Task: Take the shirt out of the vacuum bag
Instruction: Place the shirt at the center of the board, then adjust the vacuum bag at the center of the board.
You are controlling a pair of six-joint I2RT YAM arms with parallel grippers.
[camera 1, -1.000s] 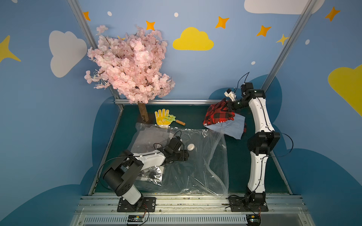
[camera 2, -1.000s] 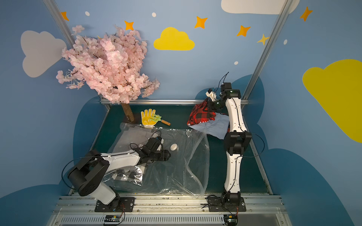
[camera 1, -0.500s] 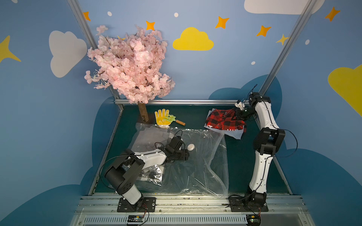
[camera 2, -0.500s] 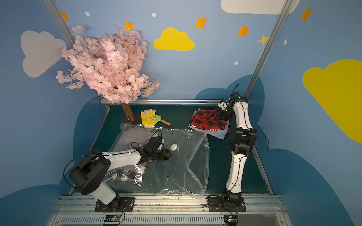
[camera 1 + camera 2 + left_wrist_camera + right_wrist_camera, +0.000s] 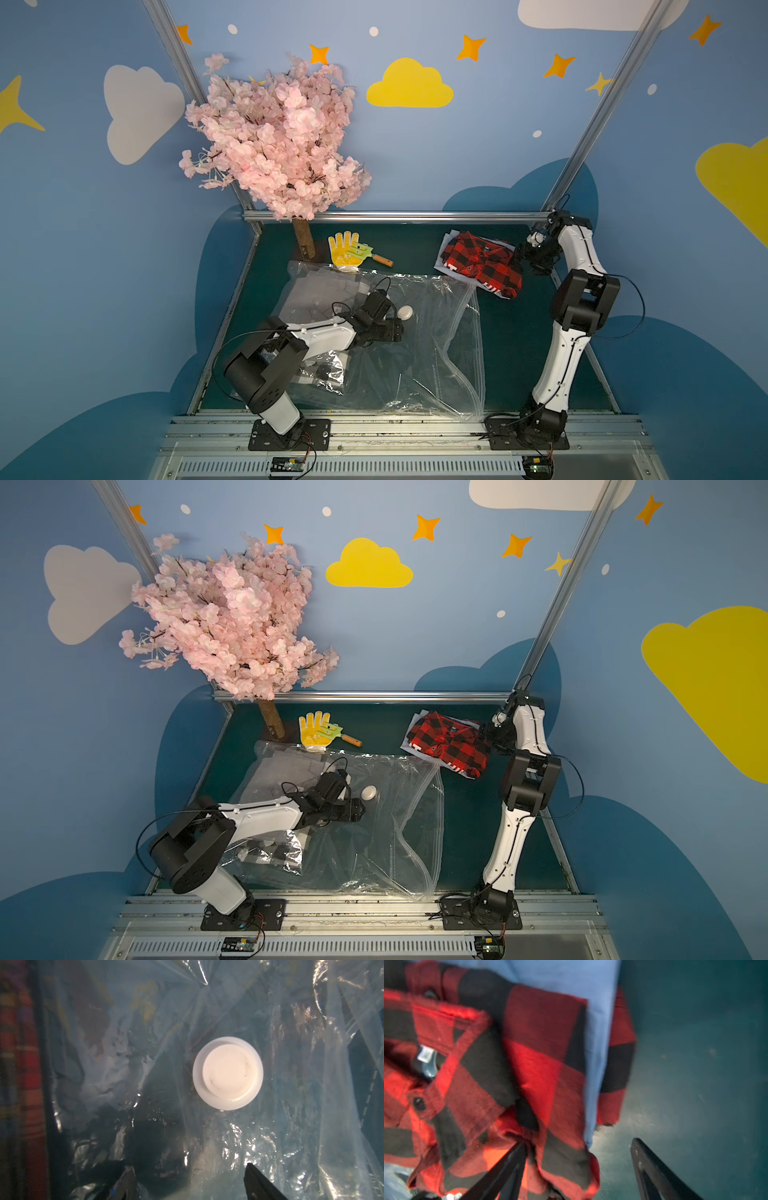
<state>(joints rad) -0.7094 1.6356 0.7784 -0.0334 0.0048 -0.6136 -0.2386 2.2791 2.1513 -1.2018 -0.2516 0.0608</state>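
Observation:
The red-and-black plaid shirt (image 5: 482,262) (image 5: 451,742) (image 5: 529,1053) lies crumpled at the back right of the green table, outside the vacuum bag (image 5: 415,353) (image 5: 374,841) (image 5: 145,1064). My right gripper (image 5: 525,259) (image 5: 486,737) (image 5: 578,1142) stands open at the shirt's right edge. One finger rests against the cloth and the other is over bare table. The clear crinkly bag lies flat in the middle. My left gripper (image 5: 395,330) (image 5: 357,810) (image 5: 189,1166) is open just above the plastic, close to the round white valve (image 5: 405,311) (image 5: 228,1073).
A light blue garment (image 5: 442,262) (image 5: 596,1022) lies under the shirt. Pale cloth (image 5: 316,291) and a checked piece (image 5: 320,370) show through the bag's left part. A pink blossom tree (image 5: 274,137) and a yellow glove with a small rake (image 5: 345,249) stand at the back.
My right gripper lowered the shirt onto the blue garment, swung right and opened, letting the shirt go. The left arm stayed almost still over the bag.

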